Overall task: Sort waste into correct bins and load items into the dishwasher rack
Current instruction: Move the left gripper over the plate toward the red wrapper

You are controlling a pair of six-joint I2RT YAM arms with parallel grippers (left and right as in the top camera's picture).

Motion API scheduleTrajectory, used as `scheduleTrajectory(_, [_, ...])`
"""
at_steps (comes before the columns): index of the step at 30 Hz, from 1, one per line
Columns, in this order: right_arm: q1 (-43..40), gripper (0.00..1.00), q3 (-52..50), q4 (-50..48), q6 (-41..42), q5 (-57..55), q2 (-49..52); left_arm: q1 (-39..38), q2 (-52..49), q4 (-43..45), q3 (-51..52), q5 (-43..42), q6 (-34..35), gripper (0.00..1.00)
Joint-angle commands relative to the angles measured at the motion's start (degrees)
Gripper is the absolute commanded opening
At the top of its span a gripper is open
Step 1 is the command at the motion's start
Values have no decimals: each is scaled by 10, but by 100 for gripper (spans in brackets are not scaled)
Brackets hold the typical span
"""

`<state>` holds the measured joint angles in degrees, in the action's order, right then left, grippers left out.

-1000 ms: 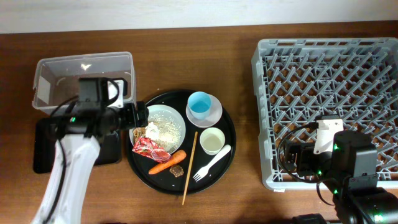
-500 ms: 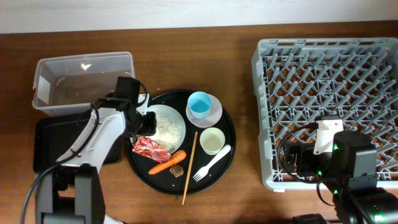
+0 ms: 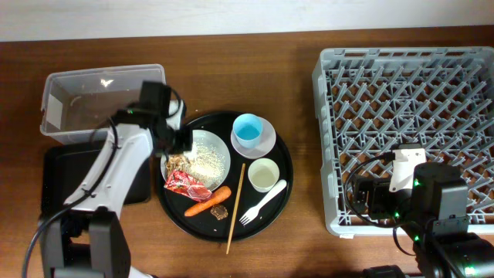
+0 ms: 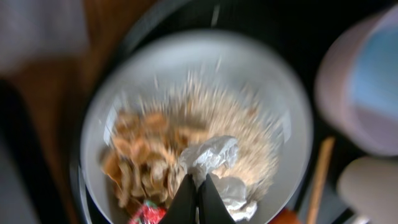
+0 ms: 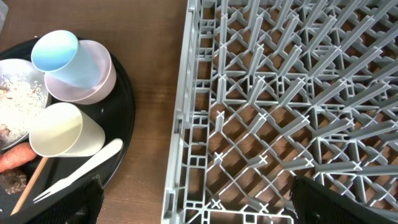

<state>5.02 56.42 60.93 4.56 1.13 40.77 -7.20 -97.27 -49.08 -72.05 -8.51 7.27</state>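
On the white plate (image 3: 212,147) lie rice (image 3: 208,162) and brownish food. My left gripper (image 3: 179,147) hovers over the plate's left side. In the blurred left wrist view the left gripper (image 4: 199,190) is shut, its tips pinching the crumpled white scrap (image 4: 211,152) beside the red wrapper (image 4: 144,213). A carrot (image 3: 207,201) and a brown chunk (image 3: 219,211) lie below the wrapper (image 3: 185,183). The blue cup (image 3: 248,130) sits in the pinkish bowl (image 3: 266,141), with the white cup (image 3: 262,174) and fork (image 3: 265,202) nearby. My right gripper (image 5: 208,205) stands open over the grey rack (image 5: 292,93).
Everything on the plate side rests on a round black tray (image 3: 285,166). A wooden chopstick (image 3: 235,208) lies across its front rim. The clear tub (image 3: 77,100) and the shallow black tray (image 3: 58,181) are at the far left. The rack (image 3: 409,116) fills the right.
My left gripper swung from beside the tub to the plate and shut on the white scrap. The right arm has not moved.
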Motion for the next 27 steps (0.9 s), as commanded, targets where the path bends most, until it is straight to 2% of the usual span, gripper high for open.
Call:
scheduleTrajectory(1, [-2, 99, 11, 0, 4, -3, -2, 30, 33, 2, -103, 47, -7, 0])
scheduleTrajectory(4, [-2, 99, 11, 0, 4, -3, -2, 63, 37, 10, -152, 88, -7, 0])
scheduleTrajectory(7, [-2, 99, 11, 0, 4, -3, -2, 96, 32, 33, -154, 116, -7, 1])
scheduleTrajectory(8, [-2, 99, 11, 0, 4, -3, -2, 105, 28, 35, -154, 115, -7, 5])
scheduleTrajectory(10, [-2, 99, 11, 0, 4, -3, -2, 122, 16, 36, -154, 113, -7, 28])
scheduleTrajectory(11, [-2, 99, 11, 1, 4, -3, -2, 131, 7, 36, -154, 113, -7, 48])
scheduleTrajectory(12, [-2, 99, 11, 2, 4, -3, -2, 133, 4, 36, -154, 113, -7, 62])
scheduleTrajectory(14, [-2, 99, 11, 5, 4, -3, -2, 134, 1, 36, -154, 113, -7, 76])
scheduleTrajectory(16, [-2, 99, 11, 9, 4, -3, -2, 133, 3, 35, -154, 96, -7, 77])
scheduleTrajectory(18, [-2, 99, 11, 12, 3, -3, -2, 133, 7, 14, -154, 31, -7, 76])
scheduleTrajectory(21, [-2, 99, 11, 13, 2, -3, -2, 131, 9, -77, -154, -78, -7, 80])
scheduleTrajectory(24, [-2, 99, 11, 13, 2, -3, -2, 113, 7, -204, -137, -81, -5, 85])
scheduleTrajectory(27, [-2, 99, 11, 13, 2, -3, -2, 84, 7, -252, -72, -81, -5, 86])
